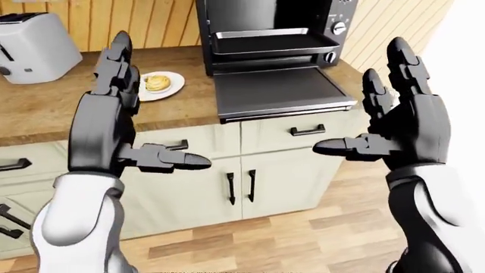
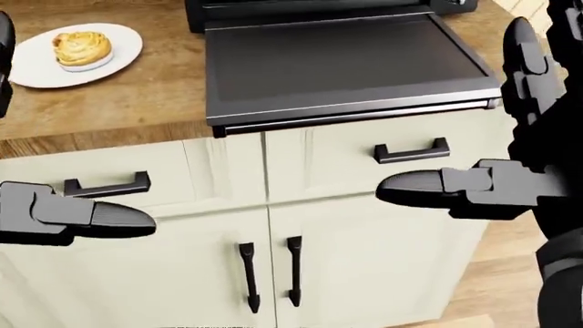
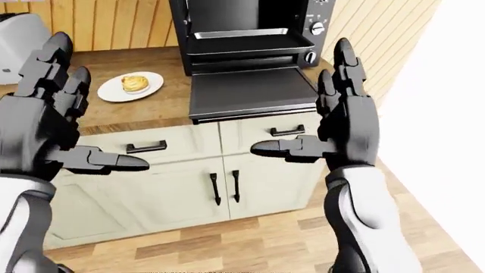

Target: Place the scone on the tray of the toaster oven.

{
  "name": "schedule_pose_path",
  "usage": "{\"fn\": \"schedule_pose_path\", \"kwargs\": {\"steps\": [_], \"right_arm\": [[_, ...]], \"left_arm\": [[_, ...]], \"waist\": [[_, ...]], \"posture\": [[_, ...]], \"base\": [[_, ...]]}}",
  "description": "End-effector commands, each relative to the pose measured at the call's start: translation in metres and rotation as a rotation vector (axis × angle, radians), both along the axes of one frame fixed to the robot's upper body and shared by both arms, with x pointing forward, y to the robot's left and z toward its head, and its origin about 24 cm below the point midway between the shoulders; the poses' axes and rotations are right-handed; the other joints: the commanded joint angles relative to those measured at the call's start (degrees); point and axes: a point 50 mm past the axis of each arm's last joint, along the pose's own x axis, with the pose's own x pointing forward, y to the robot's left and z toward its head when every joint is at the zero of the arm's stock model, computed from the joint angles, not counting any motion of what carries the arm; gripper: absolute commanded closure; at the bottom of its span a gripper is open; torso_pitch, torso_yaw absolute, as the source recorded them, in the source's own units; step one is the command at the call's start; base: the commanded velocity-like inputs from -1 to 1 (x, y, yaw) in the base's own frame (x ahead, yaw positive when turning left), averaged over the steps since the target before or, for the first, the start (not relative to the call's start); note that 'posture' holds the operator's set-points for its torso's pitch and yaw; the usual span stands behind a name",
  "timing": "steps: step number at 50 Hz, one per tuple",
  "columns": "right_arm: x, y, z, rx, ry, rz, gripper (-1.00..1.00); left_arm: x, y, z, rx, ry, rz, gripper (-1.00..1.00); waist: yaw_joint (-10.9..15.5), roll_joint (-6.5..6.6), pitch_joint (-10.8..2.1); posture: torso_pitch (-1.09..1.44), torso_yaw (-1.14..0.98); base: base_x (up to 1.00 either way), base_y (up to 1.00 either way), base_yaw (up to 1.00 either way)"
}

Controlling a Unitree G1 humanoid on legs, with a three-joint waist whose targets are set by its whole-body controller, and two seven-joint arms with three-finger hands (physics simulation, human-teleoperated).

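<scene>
A golden scone [image 2: 82, 48] lies on a white plate [image 2: 32, 65] on the wooden counter, left of the black toaster oven [image 1: 265, 23]. The oven's door [image 2: 342, 61] is folded down flat over the counter edge, and its metal tray [image 3: 243, 35] shows inside. Both black hands are raised in front of the cabinets, apart from the scone. My left hand [image 1: 125, 114] is open, fingers up and thumb out. My right hand [image 1: 382, 111] is open the same way, holding nothing.
A white toaster [image 1: 34, 40] stands at the counter's left end in the left-eye view. Cream drawers and cabinet doors with black handles [image 2: 410, 152] sit below the counter. Wood-plank floor [image 1: 303, 239] runs underneath, and a wood-slat wall [image 3: 106, 23] rises behind.
</scene>
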Motion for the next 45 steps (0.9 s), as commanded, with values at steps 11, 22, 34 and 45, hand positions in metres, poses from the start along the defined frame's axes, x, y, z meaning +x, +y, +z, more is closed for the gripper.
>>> {"fn": "schedule_pose_path", "kwargs": {"steps": [11, 22, 34, 45], "right_arm": [[-0.014, 0.008, 0.036, -0.014, -0.127, 0.034, -1.00], [-0.014, 0.013, 0.048, -0.015, -0.146, 0.046, -1.00], [-0.015, 0.014, 0.056, -0.008, -0.160, 0.054, -1.00], [-0.015, 0.015, 0.054, -0.014, -0.169, 0.058, -1.00]], "left_arm": [[-0.009, 0.011, 0.023, 0.018, -0.089, 0.041, -1.00], [-0.008, 0.013, 0.023, 0.024, -0.096, 0.052, -1.00], [-0.008, 0.012, 0.029, 0.034, -0.111, 0.056, -1.00], [-0.007, 0.013, 0.034, 0.042, -0.122, 0.057, -1.00]], "waist": [[0.31, 3.10, -1.23], [0.37, -2.31, -0.65], [0.35, 4.18, -0.80], [0.54, -2.35, -0.68]], "posture": [[0.00, 0.00], [0.00, 0.00], [0.00, 0.00], [0.00, 0.00]], "base": [[0.14, 0.00, 0.00], [0.14, 0.00, 0.00], [0.14, 0.00, 0.00], [0.13, 0.03, 0.00]]}}
